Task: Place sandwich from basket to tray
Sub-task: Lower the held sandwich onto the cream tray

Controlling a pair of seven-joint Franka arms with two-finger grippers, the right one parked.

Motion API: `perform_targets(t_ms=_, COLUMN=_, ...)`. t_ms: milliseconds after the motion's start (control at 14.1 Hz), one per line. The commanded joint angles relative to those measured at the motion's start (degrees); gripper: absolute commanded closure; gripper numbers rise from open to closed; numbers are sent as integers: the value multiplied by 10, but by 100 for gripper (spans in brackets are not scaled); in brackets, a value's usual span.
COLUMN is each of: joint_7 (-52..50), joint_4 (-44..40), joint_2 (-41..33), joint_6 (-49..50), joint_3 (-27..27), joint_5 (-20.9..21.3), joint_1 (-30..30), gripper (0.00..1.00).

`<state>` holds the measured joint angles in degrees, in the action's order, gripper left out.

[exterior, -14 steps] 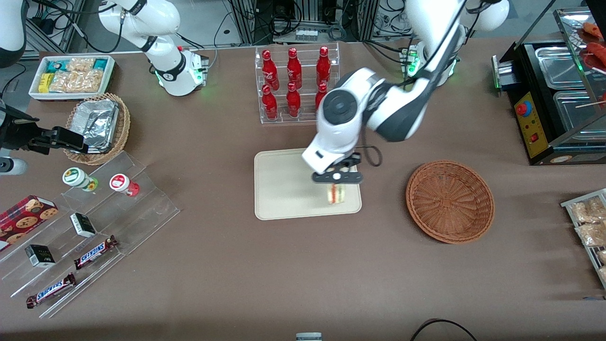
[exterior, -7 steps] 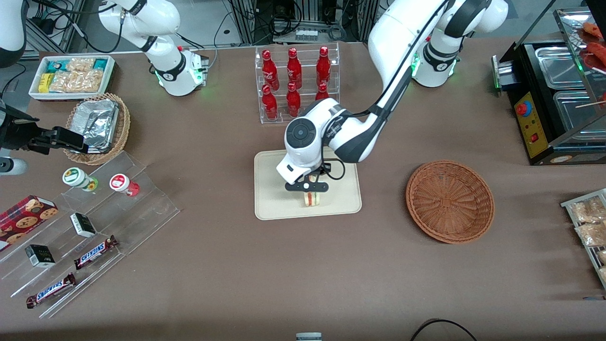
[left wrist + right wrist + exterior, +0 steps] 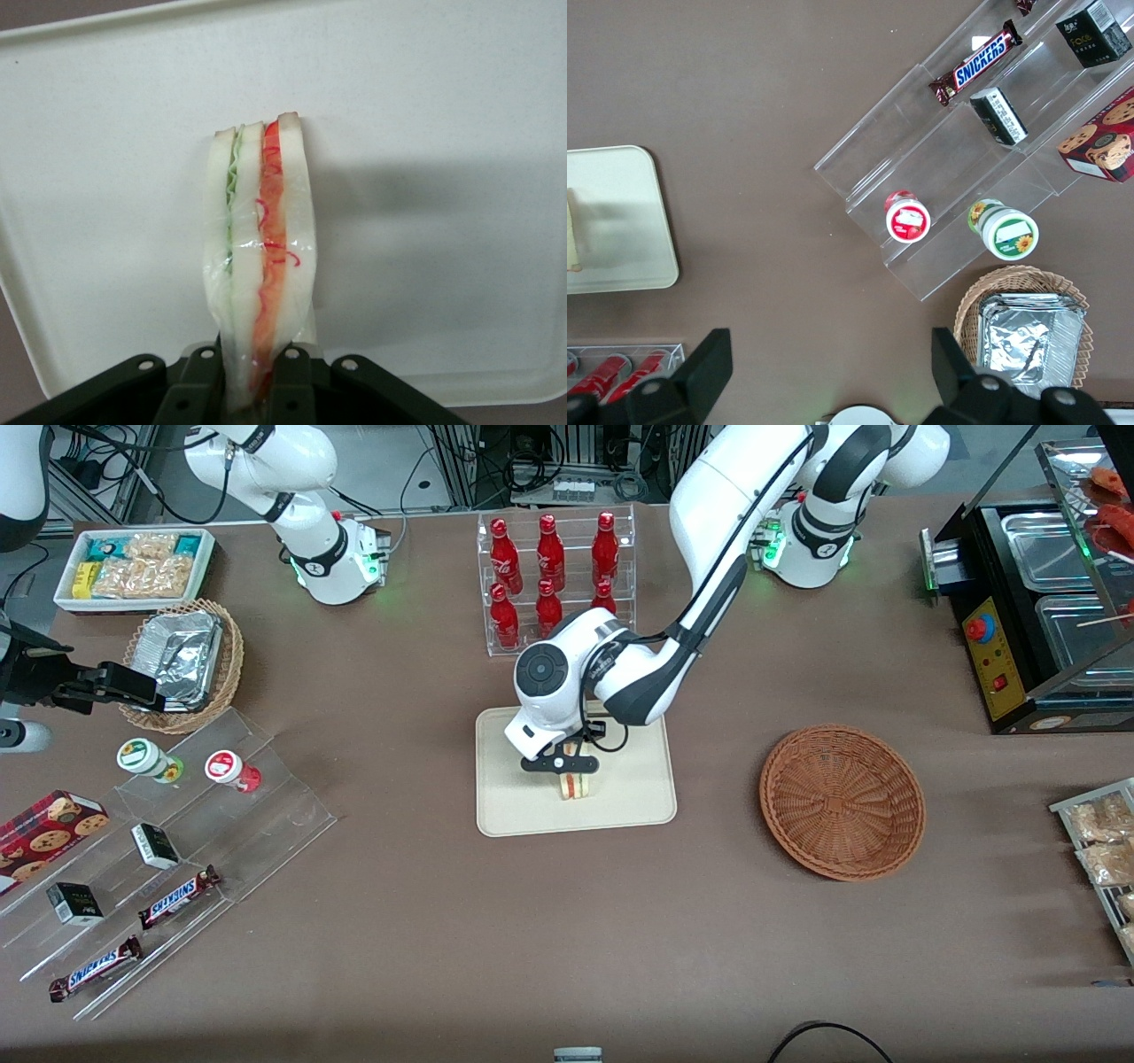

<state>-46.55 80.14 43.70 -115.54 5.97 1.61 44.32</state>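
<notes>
The end effector [image 3: 563, 765] is clamped on the sandwich [image 3: 576, 786], which stands on edge over the tray [image 3: 505, 806] directly beneath it. The basket [image 3: 842, 802] sits well apart on the counter [image 3: 532, 939], toward the working arm's end.

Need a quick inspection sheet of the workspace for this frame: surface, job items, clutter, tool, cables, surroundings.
Surface: brown table, no spills seen.
Job's things: sandwich over the tray, on edge, layers showing; contact with the tray cannot be told. Basket empty, toward the working arm's end.
Clutter: bottle rack, foil container basket, snack box, acrylic shelf with snack bars and cups.
Tool: left arm's tool above the tray, shut on the sandwich.
Cables: black cable at the table's near edge.
Surroundings: food warmer.
</notes>
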Motion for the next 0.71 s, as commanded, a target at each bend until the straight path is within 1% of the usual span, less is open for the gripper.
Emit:
perform_targets(t_ms=0, joint_7=-8, joint_4=-15, joint_2=9, joint_6=5, joint_3=-9, joint_5=-5, joint_1=9, gripper=74)
perform_targets(t_ms=71, joint_7=-8, joint_4=-14, joint_2=9, joint_6=6, joint_3=-9, joint_5=-5, joint_1=10, gripper=44)
perform_targets(t_ms=142, joint_7=-5, joint_4=-14, joint_2=8, joint_6=7, joint_3=-9, joint_5=-4, joint_1=10, gripper=2)
perform_targets(t_ms=212, joint_7=-6, joint_4=-14, joint_2=7, joint_6=8, joint_3=-9, joint_5=-4, joint_1=10, gripper=1)
perform_targets(t_ms=425, joint_7=-7, joint_4=-17, joint_2=-11, joint_6=18, joint_3=-10, joint_5=-5, joint_1=5, gripper=1)
perform_targets(t_ms=637, joint_7=-20, joint_4=-19, joint_2=-60, joint_6=61, joint_3=-17, joint_5=-3, joint_1=-4, gripper=1)
